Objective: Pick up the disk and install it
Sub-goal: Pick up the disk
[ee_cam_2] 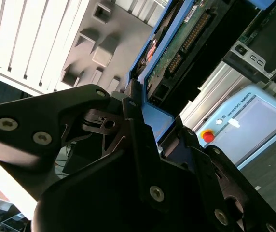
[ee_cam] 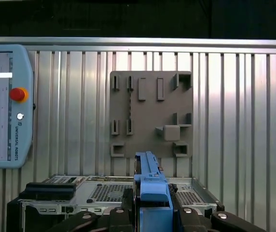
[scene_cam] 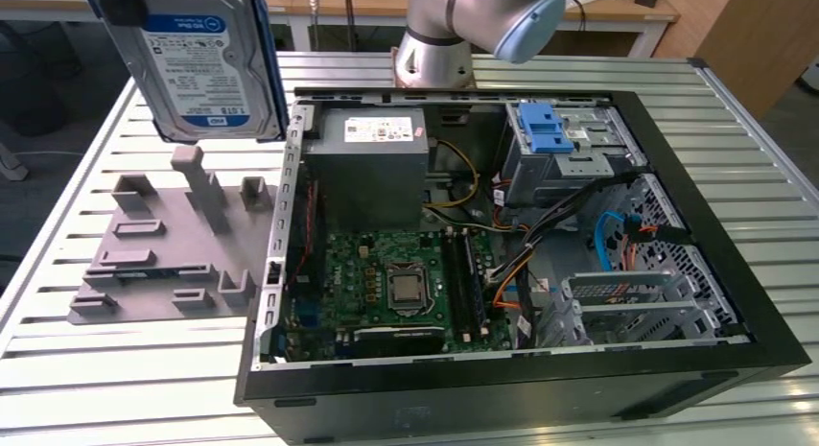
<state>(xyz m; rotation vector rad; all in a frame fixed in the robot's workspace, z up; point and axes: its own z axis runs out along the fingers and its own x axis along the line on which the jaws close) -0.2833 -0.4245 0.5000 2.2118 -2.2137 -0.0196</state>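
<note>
A grey fixture plate with raised blocks and slots lies flat on the slatted metal bench, toward the edge at the exterior view's left and just beside an open computer case. The case takes up the middle of the bench. Inside it sit a green motherboard, a grey metal power supply with a small white printed sticker, a metal drive cage with an upright blue latch piece, and loose cables, one of them blue. The arm rises from the bench's far edge behind the case. In the first wrist view a teach pendant with a red button rests on the bench, apart from the plate. The disk hangs in the air over the bench's far corner at the exterior view's left, above the plate's far end, clear of the case. It stands nearly upright, its label face a blue band over a white field with lines of print. In the second wrist view the tool is clenched on the disk's blue carrier frame, with the green circuit side exposed.
</note>
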